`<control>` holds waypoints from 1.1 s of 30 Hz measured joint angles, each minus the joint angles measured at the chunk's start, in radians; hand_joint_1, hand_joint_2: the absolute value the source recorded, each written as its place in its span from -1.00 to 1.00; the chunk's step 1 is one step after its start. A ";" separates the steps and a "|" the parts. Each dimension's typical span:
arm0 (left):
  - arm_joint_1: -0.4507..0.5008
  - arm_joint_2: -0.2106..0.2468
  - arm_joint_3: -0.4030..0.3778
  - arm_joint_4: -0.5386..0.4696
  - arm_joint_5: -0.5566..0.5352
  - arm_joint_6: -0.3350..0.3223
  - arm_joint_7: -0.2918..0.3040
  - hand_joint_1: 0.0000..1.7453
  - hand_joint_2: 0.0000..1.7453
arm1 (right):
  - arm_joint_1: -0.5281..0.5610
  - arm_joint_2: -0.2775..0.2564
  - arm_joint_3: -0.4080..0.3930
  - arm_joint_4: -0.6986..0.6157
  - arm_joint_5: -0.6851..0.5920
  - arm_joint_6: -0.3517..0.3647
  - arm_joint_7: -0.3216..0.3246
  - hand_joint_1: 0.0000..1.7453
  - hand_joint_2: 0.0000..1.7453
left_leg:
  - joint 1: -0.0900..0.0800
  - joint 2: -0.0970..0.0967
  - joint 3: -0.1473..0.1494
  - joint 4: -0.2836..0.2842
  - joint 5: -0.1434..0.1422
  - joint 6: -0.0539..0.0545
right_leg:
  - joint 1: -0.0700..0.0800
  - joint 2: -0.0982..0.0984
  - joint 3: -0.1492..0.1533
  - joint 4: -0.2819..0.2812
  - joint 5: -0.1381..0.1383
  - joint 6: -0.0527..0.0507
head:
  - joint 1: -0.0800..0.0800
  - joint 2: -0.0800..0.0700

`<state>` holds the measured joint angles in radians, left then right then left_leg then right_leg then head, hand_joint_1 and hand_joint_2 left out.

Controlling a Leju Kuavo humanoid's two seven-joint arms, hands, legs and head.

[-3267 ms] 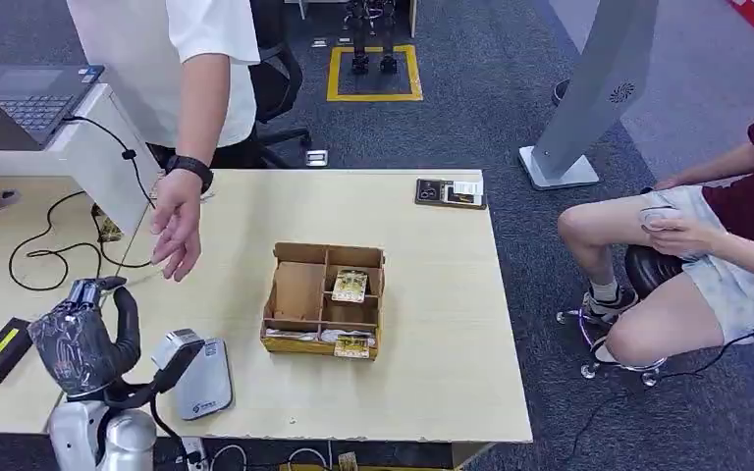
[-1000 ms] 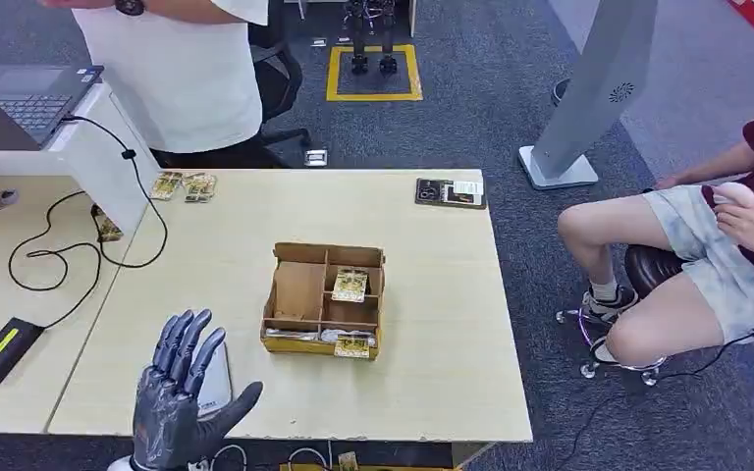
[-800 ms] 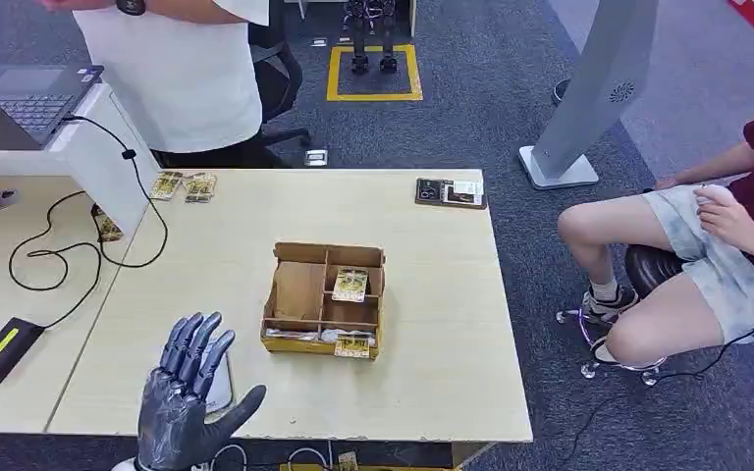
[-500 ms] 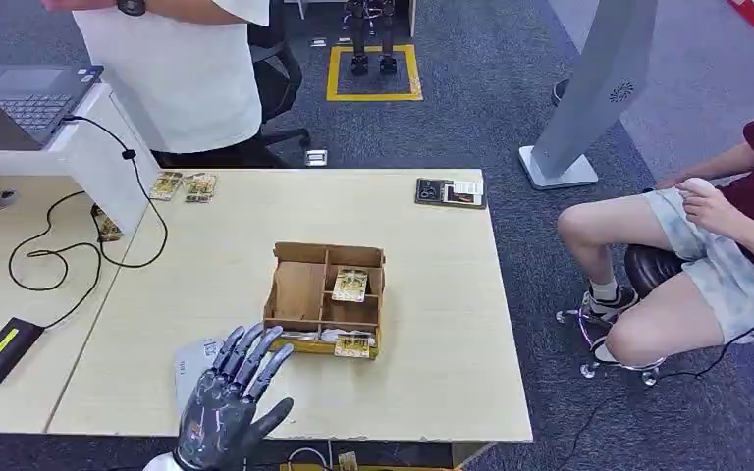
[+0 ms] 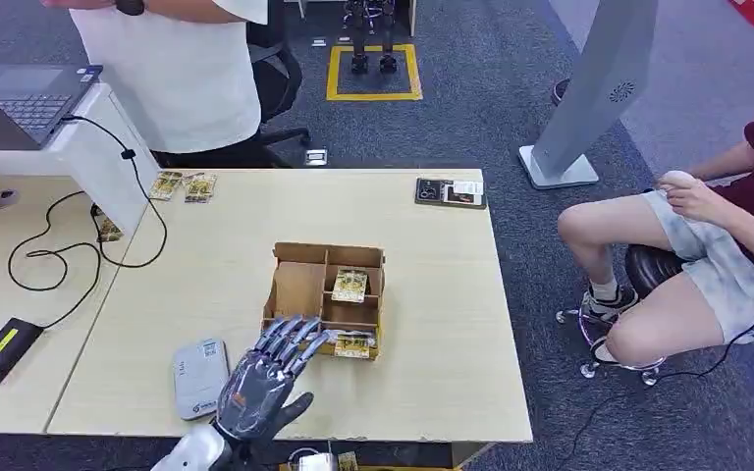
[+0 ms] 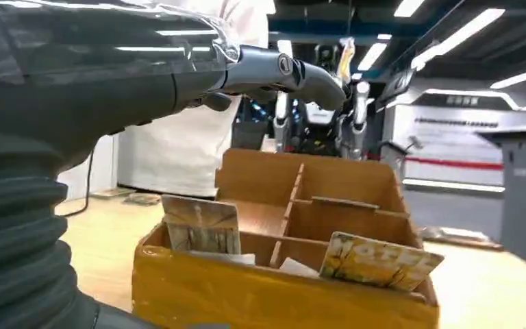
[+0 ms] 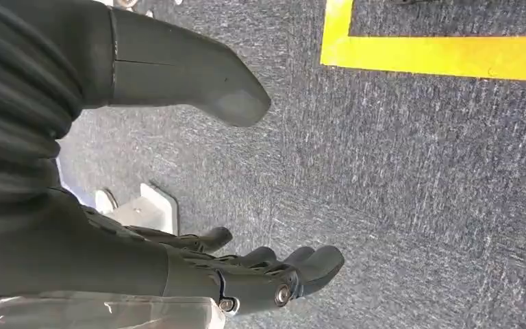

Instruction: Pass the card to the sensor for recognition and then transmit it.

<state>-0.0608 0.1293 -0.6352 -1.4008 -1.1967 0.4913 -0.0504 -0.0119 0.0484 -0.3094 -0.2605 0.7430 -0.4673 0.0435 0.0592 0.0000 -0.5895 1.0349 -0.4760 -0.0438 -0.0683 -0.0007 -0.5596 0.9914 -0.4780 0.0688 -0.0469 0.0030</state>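
1. Left hand [image 5: 260, 378] — lower centre-left of the head view, above the near edge of the table [image 5: 432, 294]. Fingers apart and stretched out, holding nothing; the fingertips [image 5: 295, 329] reach the near left corner of the cardboard box [image 5: 299, 291].
2. In the left wrist view the same hand [image 6: 75, 82] takes up the left side and top of the frame, its fingers extended above the box [image 6: 281, 295], clear of the cards.
3. The box is a divided cardboard tray at the middle of the head view. One card [image 5: 350, 285] lies in a compartment toward the right of the box; a second card [image 5: 353, 344] stands in the near row, at the near right of the box.
4. The wrist view shows two cards propped upright in the near row: one [image 6: 202, 225] at frame left, one [image 6: 380, 259] at frame right, tilted.
5. Sensor [image 5: 200, 378] — a flat grey device lying on the table at lower left of the head view, just beside the left hand and not touched by it.
6. Right hand [image 7: 198, 271] — seen in the right wrist view over grey carpet and a yellow floor line [image 7: 445, 55]. Fingers loosely extended and apart, nothing in them.
7. More cards [image 5: 184, 184] lie near the far left corner of the table; a dark flat item [image 5: 451, 192] sits at the far right edge.
8. A person in a white shirt [image 5: 182, 69] stands at upper left; a seated person [image 5: 707, 245] is at the right edge. A laptop [image 5: 20, 98] and cables [image 5: 59, 245] occupy the adjoining desk at left.
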 joint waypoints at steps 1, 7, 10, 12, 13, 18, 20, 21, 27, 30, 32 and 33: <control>-0.011 -0.005 -0.006 0.006 -0.003 -0.011 0.011 -1.00 1.00 | -0.002 0.000 0.000 0.000 0.006 0.001 0.005 -1.00 1.00 | 0.000 0.000 0.000 0.000 0.000 0.000 | 0.000 0.000 0.000 0.000 0.000 0.000 | 0.000 0.000; -0.062 -0.050 -0.021 0.048 -0.008 -0.053 0.112 -1.00 1.00 | -0.007 0.000 -0.003 -0.003 0.026 0.008 0.020 -1.00 1.00 | 0.000 0.000 0.000 0.000 0.000 0.000 | 0.000 0.000 0.000 0.000 0.000 0.000 | 0.000 0.000; -0.074 -0.067 -0.021 0.058 -0.002 -0.073 0.159 -1.00 1.00 | -0.007 0.000 -0.011 -0.004 0.041 0.008 0.023 -1.00 1.00 | 0.000 0.000 0.000 0.000 0.000 0.000 | 0.000 0.000 0.000 0.000 0.000 0.000 | 0.000 0.000; -0.075 -0.069 -0.021 0.058 -0.003 -0.076 0.163 -1.00 1.00 | -0.006 0.000 -0.012 -0.004 0.042 0.008 0.023 -1.00 1.00 | 0.000 0.000 0.000 0.000 0.000 0.000 | 0.000 0.000 0.000 0.000 0.000 0.000 | 0.000 0.000; -0.076 -0.070 -0.021 0.059 -0.006 -0.079 0.171 -1.00 1.00 | -0.006 0.000 -0.013 -0.004 0.043 0.008 0.024 -1.00 1.00 | 0.000 0.000 0.000 0.000 0.000 0.000 | 0.000 0.000 0.000 0.000 0.000 0.000 | 0.000 0.000; -0.091 -0.099 -0.018 0.078 -0.032 -0.113 0.272 -1.00 1.00 | -0.006 0.003 -0.035 -0.005 0.068 0.008 0.033 -1.00 1.00 | 0.000 0.000 0.000 0.000 0.000 0.000 | 0.000 0.000 0.000 0.000 0.000 0.000 | 0.000 0.000; -0.091 -0.106 -0.012 0.080 -0.026 -0.112 0.285 -1.00 1.00 | -0.005 0.005 -0.042 -0.006 0.076 0.008 0.035 -1.00 1.00 | 0.000 0.000 0.000 0.000 0.000 0.000 | 0.000 0.000 0.000 0.000 0.000 0.000 | 0.000 0.000; -0.091 -0.109 -0.007 0.080 -0.026 -0.111 0.290 -1.00 1.00 | -0.005 0.006 -0.046 -0.006 0.077 0.008 0.035 -1.00 1.00 | 0.000 0.000 0.000 0.000 0.000 0.000 | 0.000 0.000 0.000 0.000 0.000 0.000 | 0.000 0.000; -0.086 -0.120 0.033 0.081 -0.027 -0.109 0.311 -1.00 1.00 | -0.004 0.010 -0.067 -0.006 0.095 0.008 0.038 -1.00 1.00 | 0.000 0.000 0.000 0.000 0.000 0.000 | 0.000 0.000 0.000 0.000 0.000 0.000 | 0.000 0.000; -0.082 -0.124 0.053 0.081 -0.027 -0.104 0.317 -0.84 1.00 | -0.004 0.013 -0.073 -0.006 0.097 0.008 0.038 -1.00 1.00 | 0.000 0.000 0.000 0.000 0.000 0.000 | 0.000 0.000 0.000 0.000 0.000 0.000 | 0.000 0.000; -0.079 -0.125 0.068 0.081 -0.027 -0.103 0.317 -0.14 1.00 | -0.004 0.015 -0.080 -0.007 0.099 0.008 0.039 -1.00 1.00 | 0.000 0.000 0.000 0.000 0.000 0.000 | 0.000 0.000 0.000 0.000 0.000 0.000 | 0.000 0.000; -0.079 -0.124 0.073 0.081 -0.027 -0.102 0.318 0.68 1.00 | -0.004 0.016 -0.082 -0.007 0.103 0.008 0.039 -1.00 1.00 | 0.000 0.000 0.000 0.000 0.000 0.000 | 0.000 0.000 0.000 0.000 0.000 0.000 | 0.000 0.000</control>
<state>-0.1395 0.0050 -0.5623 -1.3199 -1.2234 0.3891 0.2674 -0.0158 0.0641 -0.3918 -0.2678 0.8461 -0.4593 0.0828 0.0592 0.0000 -0.5897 1.0350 -0.4758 -0.0439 -0.0682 -0.0006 -0.5593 0.9916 -0.4778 0.0686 -0.0469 0.0031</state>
